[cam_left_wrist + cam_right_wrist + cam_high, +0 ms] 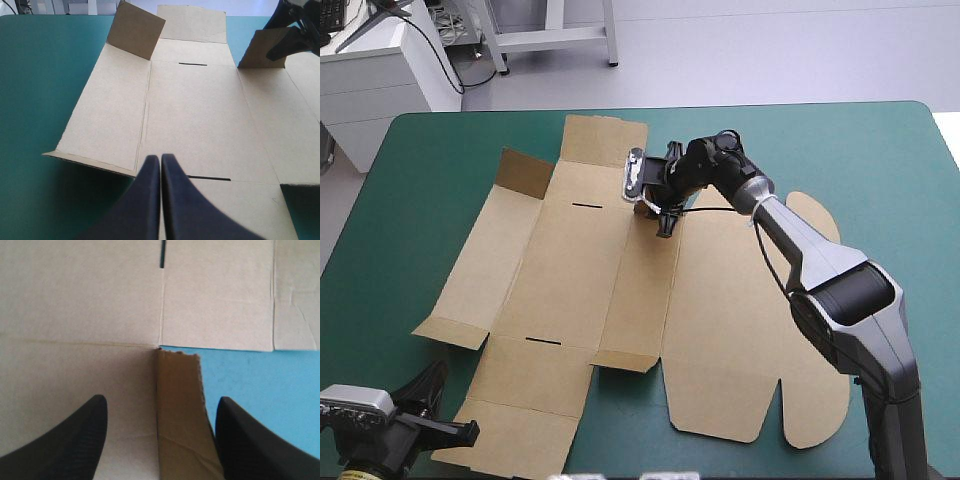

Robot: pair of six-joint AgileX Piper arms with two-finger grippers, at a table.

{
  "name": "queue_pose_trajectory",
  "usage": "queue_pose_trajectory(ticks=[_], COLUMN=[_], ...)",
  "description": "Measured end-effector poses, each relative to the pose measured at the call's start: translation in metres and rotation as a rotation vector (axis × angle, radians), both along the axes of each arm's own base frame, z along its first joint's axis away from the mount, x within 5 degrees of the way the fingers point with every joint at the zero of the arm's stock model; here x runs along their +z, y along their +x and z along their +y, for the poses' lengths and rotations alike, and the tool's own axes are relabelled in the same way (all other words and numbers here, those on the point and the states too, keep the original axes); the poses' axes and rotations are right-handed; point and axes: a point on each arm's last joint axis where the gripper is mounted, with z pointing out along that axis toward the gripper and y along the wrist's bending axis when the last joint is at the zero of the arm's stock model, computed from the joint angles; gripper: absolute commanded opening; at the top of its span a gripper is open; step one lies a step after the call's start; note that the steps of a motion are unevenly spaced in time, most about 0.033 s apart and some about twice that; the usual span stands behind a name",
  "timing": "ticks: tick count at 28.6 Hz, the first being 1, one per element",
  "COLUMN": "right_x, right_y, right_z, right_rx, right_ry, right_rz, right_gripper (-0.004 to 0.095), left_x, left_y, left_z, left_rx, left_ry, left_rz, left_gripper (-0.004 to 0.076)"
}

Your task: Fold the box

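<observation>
Box (580, 290) lies mostly flat mid-table on the teal-green cover (440, 170). Right gripper (162, 400) stands spread astride a raised far flap (180, 415), and both wrist views show the gap. Left gripper (160, 157), fingers pressed together, points across the box from its near edge.

Upright flaps (136, 31) of the box (200, 110) bar its far corners; its middle lies flat.

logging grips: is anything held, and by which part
Nothing held: right gripper open around a raised flap of the brown board box; left gripper shut, empty.
</observation>
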Motion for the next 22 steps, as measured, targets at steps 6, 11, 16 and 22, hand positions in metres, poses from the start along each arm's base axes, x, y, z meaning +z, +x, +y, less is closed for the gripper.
queue_pose_trajectory(ticks=[6,11,16,22], right_x=[0.025,0.046,0.055,0.061], right_y=[-0.001,-0.010,-0.018,-0.031], right_z=[-0.010,-0.023,-0.036,-0.048], right_rx=[-0.479,-0.724,-0.879,-0.923], right_ry=[0.213,0.290,0.274,0.277], right_rz=[0.151,0.220,0.253,0.237], right_gripper=[0.0123,0.0000,0.0000,0.0000], left_x=[0.000,0.000,0.000,0.000], left_y=[0.000,0.000,0.000,0.000], left_z=[0.000,-0.001,-0.001,-0.001], left_rx=[0.000,-0.004,-0.006,-0.006], left_ry=[0.000,-0.008,-0.013,-0.013], left_rz=[0.000,0.000,0.000,-0.001], left_gripper=[-0.0008,-0.0008,-0.0006,0.0133])
